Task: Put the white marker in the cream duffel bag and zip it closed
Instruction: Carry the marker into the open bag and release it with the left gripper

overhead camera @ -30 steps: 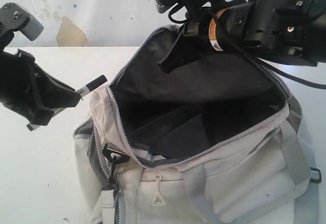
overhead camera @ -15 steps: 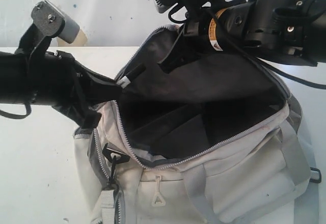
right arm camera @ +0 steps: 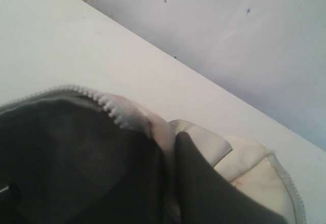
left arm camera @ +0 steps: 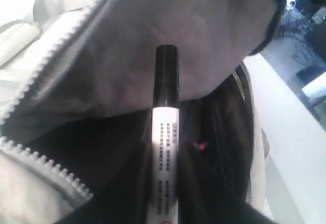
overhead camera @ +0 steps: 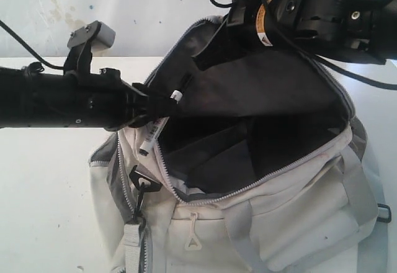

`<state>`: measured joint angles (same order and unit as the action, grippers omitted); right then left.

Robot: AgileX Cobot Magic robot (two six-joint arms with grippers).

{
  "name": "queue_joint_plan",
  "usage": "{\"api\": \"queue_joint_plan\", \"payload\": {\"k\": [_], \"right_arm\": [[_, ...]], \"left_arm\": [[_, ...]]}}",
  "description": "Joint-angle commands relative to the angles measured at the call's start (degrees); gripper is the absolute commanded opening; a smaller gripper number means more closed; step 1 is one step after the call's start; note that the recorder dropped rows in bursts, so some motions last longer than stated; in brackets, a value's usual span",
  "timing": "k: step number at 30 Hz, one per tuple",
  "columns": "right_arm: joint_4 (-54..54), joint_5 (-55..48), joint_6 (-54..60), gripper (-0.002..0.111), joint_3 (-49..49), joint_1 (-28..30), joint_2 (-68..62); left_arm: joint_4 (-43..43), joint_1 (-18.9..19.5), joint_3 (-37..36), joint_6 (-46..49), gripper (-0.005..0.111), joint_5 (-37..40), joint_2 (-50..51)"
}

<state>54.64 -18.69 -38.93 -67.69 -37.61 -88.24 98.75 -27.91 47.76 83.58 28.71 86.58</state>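
The only writing to be seen was small black print in short rows along the barrel of the white marker [left arm camera: 165, 152], too fine to read in the left wrist view, and an orange-and-white sticker [overhead camera: 260, 25] on the right arm whose text was also illegible. The left gripper [overhead camera: 154, 107] was pressed onto the marker, pinching its barrel. One black cap pointed towards the grey lining of the raised flap. In the exterior view the marker slanted across the zipper edge at the left end of the opening of the cream duffel bag [overhead camera: 298, 211], its upper end over the dark interior and its lower cap over the cream end panel. It was not lying inside the bag. The bag sat on a white table [overhead camera: 43, 211] with its main compartment gaping wide. Only folds of dark grey lining and a small red spot showed within, and I could not make out what the spot was. The right gripper [overhead camera: 214, 43] was closed on the far edge of the bag, holding that flap up so the lining faced the camera. In the right wrist view the zipper teeth [right arm camera: 109, 107] and cream fabric sat right against a dark finger. A black clip [overhead camera: 141, 183] hung at the bag's left corner, and a pale zip pull [overhead camera: 192, 242] dangled on the closed front pocket.
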Motion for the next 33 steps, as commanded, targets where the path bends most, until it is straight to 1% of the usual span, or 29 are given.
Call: {"api": "queue_joint_plan", "payload": {"k": [1, 3, 4, 5, 10, 11, 13, 14, 16, 18, 20, 22, 23, 25, 28, 30, 33], "right_arm": [[0.27, -0.06, -0.75, 0.0, -0.51, 0.66, 0.17], [0.27, 0.05, -0.75, 0.0, -0.49, 0.66, 0.17], [0.27, 0.33, -0.75, 0.0, -0.49, 0.66, 0.17], [0.27, 0.72, -0.75, 0.0, -0.49, 0.66, 0.17], [0.27, 1.23, -0.75, 0.0, -0.49, 0.66, 0.17], [0.27, 1.23, -0.75, 0.0, -0.49, 0.66, 0.17], [0.27, 1.23, -0.75, 0.0, -0.49, 0.66, 0.17], [0.27, 1.23, -0.75, 0.0, -0.49, 0.66, 0.17], [0.27, 1.23, -0.75, 0.0, -0.49, 0.66, 0.17], [0.27, 1.23, -0.75, 0.0, -0.49, 0.66, 0.17], [0.27, 1.23, -0.75, 0.0, -0.49, 0.66, 0.17], [0.27, 1.23, -0.99, 0.0, -0.49, 0.66, 0.17], [0.27, 1.23, -1.13, 0.0, -0.49, 0.66, 0.17], [0.27, 1.23, -1.45, 0.0, -0.49, 0.66, 0.17], [0.27, 1.12, -1.8, 0.0, -0.49, 0.66, 0.17], [0.27, 1.01, -1.8, 0.0, -0.49, 0.66, 0.17], [0.27, 0.72, -1.8, 0.0, -0.49, 0.66, 0.17]], "left_arm": [[1.2, -0.19, 0.98, -18.12, 0.0, -2.3, 0.94], [1.2, -0.19, 0.98, -27.75, 0.0, -2.08, 1.59], [1.2, -0.19, 0.98, -30.07, 0.0, -2.21, 2.01], [1.2, -0.19, 0.98, -31.39, 0.0, -2.21, 2.7], [1.2, -0.19, 0.98, -31.37, 0.0, -1.97, 4.15], [1.2, -0.19, 0.98, -31.37, 0.002, -1.97, 4.15], [1.2, -0.19, 0.98, -31.37, 0.01, -1.97, 4.15], [1.2, -0.19, 0.98, -31.37, 0.017, -1.97, 4.15], [1.2, -0.19, 0.98, -31.74, 0.032, -2.09, 4.15], [1.2, -0.19, 0.98, -31.76, 0.05, -2.09, 4.15], [1.2, -0.19, 0.98, -31.76, 0.064, -2.09, 4.15], [1.2, -0.19, 0.98, -31.76, 0.075, -2.19, 4.15], [1.2, -0.19, 0.98, -31.85, 0.078, -2.18, 4.15], [1.2, -0.19, 0.98, -32.44, 0.078, -2.05, 4.15], [1.2, -0.19, 0.98, -32.44, 0.074, -2.04, 4.15], [1.2, -0.19, 0.98, -32.23, 0.069, -2.04, 4.15], [1.2, -0.19, 0.98, -31.32, 0.056, -1.09, 3.66]]}}
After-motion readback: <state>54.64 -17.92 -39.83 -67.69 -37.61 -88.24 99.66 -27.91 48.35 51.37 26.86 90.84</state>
